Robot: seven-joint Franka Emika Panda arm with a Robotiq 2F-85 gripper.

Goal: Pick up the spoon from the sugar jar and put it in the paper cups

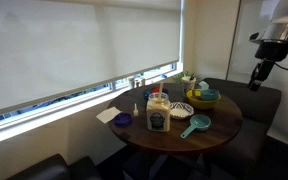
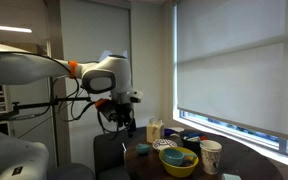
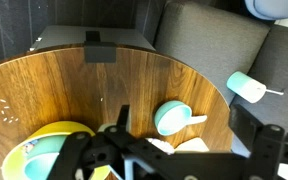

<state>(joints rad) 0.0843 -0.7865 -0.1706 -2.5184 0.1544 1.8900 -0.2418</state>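
— End effector [image 1: 256, 76]: where is it, and in what state?
— Up high, off to the side of the tabletop [image 1: 222, 121] and well apart from everything on it. The wrist view shows its fingers spread with nothing between them.
— And the spoon?
— Too small to make out for certain. By the task it stands in the jar [image 1: 158, 114], near the middle of the tabletop (the jar's mouth is only a few pixels here).
— How will it handle?
— Probably light, stiff and a bit slick, sitting loose in the granules. I'd pinch the handle above the rim and lift straight up, so the jar isn't tipped.
— What's around the jar?
— A blue lid [image 1: 123, 120] near one side, a teal scoop [image 1: 194, 125] near the other, and a yellow bowl [image 1: 205, 97] beyond. The cups stand just beside that bowl, apart from the jar.
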